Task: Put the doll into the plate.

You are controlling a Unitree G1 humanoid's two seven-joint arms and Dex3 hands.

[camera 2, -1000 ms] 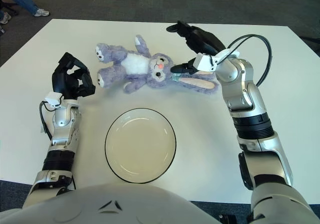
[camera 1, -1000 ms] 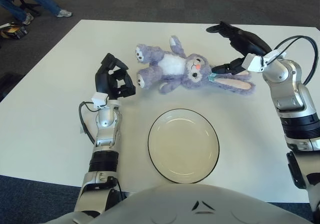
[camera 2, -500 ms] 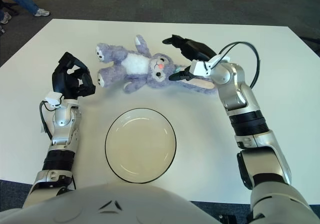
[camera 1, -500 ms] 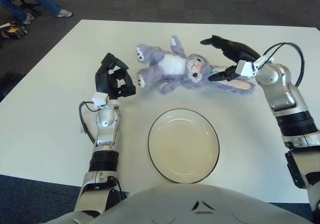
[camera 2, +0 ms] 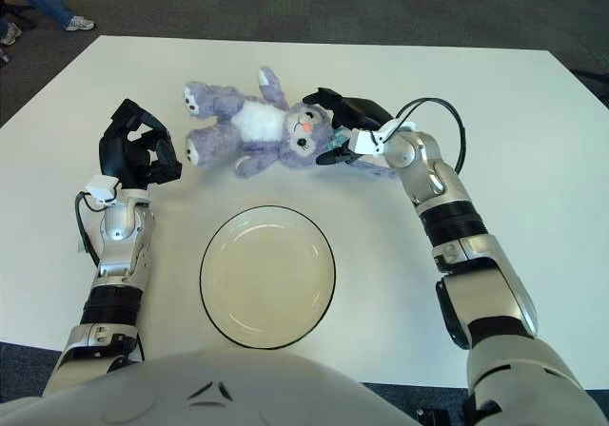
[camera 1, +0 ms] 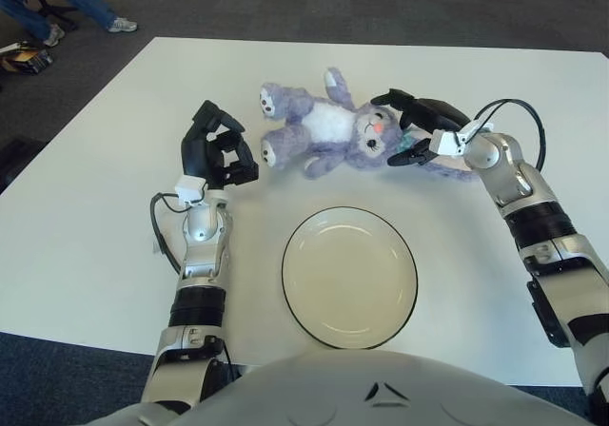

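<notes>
The doll, a purple plush rabbit with a white belly, lay on its back on the white worktop, well beyond the plate and a little to the robot's left of its far rim. Its feet pointed toward the left robot hand and its head, with the long ears trailing out behind, lay toward the right one. It had not shifted over the past second.

What had changed was the right robot hand. A second earlier it was poised above the ears, clear of the toy; half a second on it had swung inward and lower; at this moment its dark fingers were spread around the doll's head, the upper ones arched over the far side of the face and the lower one reaching in beside the cheek. They were open and had not closed on anything, though they looked to be at or nearly at the fur.

That suggested the reach was about over and the grasp on the head was the step at hand, with the lift and carry back to the empty plate yet to come.

The left robot hand showed just left of the doll's feet, upright, fingers curled and holding nothing, unchanged across the second.
</notes>
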